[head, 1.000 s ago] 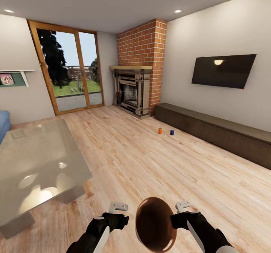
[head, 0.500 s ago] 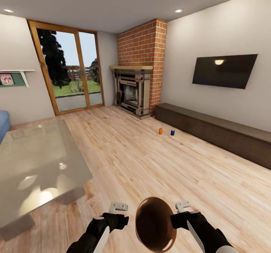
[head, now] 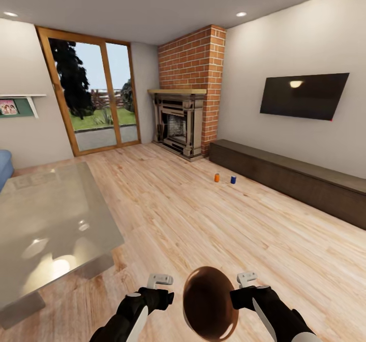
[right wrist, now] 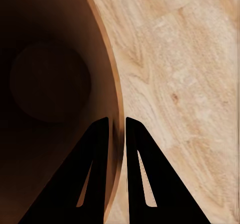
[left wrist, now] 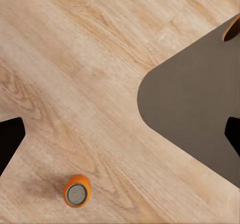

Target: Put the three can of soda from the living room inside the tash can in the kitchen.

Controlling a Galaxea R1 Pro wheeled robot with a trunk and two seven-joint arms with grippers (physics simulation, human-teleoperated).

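Right gripper (right wrist: 116, 126): your two dark fingers pinch the bin's wall, one inside, one outside.
Bin (head: 210, 302): you carry it low in front of your trunk, between the arms; its brown inside faces the head camera.
Left gripper (head: 159, 280): it sits just beside the bin, apart from it. In the wrist view the dark fingertips stand far apart at the picture's two edges, so it is spread and holds nothing.
Near can (left wrist: 76, 191): orange, upright on the floor (head: 203, 215) under your left wrist, close to a dark grey shape.
Glass table (head: 51, 220): on your left, near.
Far cans: an orange can (head: 216, 177) and a blue can (head: 233, 179) stand upright side by side on the floor, well ahead, near the cabinet (head: 295, 176).
Fireplace (head: 179, 123): brick, in the far corner.
TV (head: 303, 95): on the wall above the cabinet.
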